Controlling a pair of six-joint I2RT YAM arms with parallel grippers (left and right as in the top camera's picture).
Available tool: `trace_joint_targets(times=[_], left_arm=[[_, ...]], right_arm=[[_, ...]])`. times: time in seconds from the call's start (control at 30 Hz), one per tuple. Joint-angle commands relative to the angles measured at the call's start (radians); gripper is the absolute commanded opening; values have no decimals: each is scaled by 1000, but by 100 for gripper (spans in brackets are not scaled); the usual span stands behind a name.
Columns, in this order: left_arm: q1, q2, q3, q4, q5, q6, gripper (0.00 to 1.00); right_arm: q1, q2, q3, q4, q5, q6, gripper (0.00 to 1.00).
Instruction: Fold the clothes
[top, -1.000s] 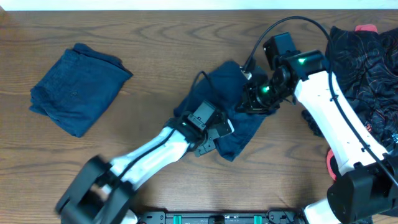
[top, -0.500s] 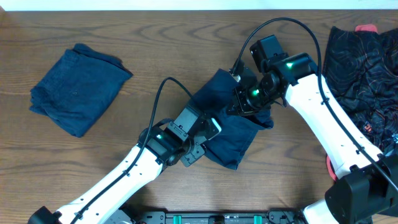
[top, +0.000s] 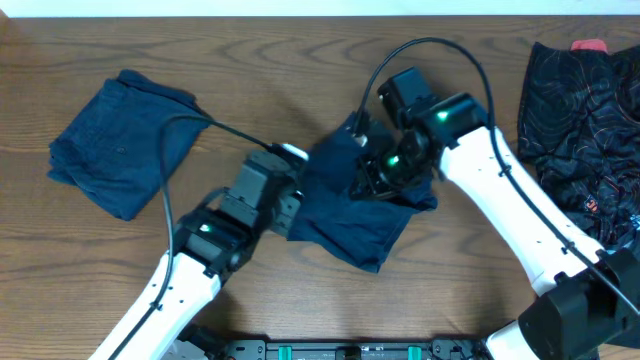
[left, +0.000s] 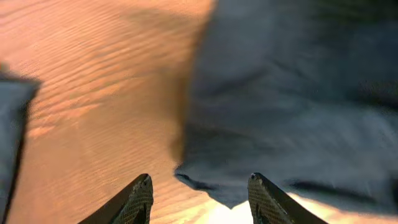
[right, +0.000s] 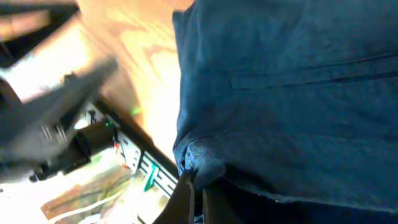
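A dark blue garment (top: 360, 215) lies partly folded at the table's middle. My right gripper (top: 375, 180) is shut on a fold of the dark blue garment (right: 280, 93), its fingers (right: 196, 193) pinching the cloth edge and holding it up. My left gripper (top: 290, 190) is open and empty at the garment's left edge; in the left wrist view its fingers (left: 199, 202) straddle a corner of the dark blue garment (left: 292, 99) above the wood. A folded blue garment (top: 125, 140) lies at the far left.
A pile of dark patterned clothes (top: 585, 110) with a red item (top: 590, 46) lies at the right edge. The left arm's cable (top: 190, 130) loops over the folded garment's right side. Wooden tabletop (top: 270, 70) surrounds the garments.
My right gripper has carried the garment's fold leftward across the cloth. My left arm has pulled back to the left, from on the garment to its left edge, jaws now open and empty.
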Motion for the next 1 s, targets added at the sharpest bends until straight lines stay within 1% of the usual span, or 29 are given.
trace_joint_targets(times=[0.0,0.13,0.17,0.2,0.23,0.27,0.33,0.37,0.47,0.57,0.73,0.83,0.87,0.93,0.97], left_arm=[[50,7,9,5,-23,-98,52],[78,15,9,9,-8,-111,52],[77,15,9,9,-8,-111,52],[77,15,9,9,-8,-111,52],[77,15,9,8,-8,-111,52],[77,15,9,8,-8,-111,54],[77,15,9,8,-8,-111,57],[77,15,9,8,-8,-111,57],[77,16,9,13,-8,-111,59],[77,29,9,35,11,-110,64],[77,93,9,104,48,-110,64],[77,154,9,155,71,-107,64],[77,175,9,168,71,-107,64],[77,214,9,187,80,-106,64],[77,229,9,194,94,-106,64]], right_arm=[[62,-4,2,-10,-30,10,1],[125,-4,-47,-9,-27,10,1],[137,-4,-63,-9,-20,10,4],[147,-4,-82,-9,-4,10,12],[156,-4,-101,-11,21,10,25],[161,-4,-113,-14,43,10,28],[163,-4,-136,-27,112,9,20],[161,-4,-138,-40,148,9,19],[140,-5,-130,-59,261,2,1],[93,-5,-99,-53,277,3,1],[-1,-5,26,-73,247,1,4],[-40,-5,92,-93,243,-24,13],[-47,-5,105,-100,243,-30,18],[-55,-5,113,-106,241,-44,20],[-55,-5,113,-113,242,-44,18]])
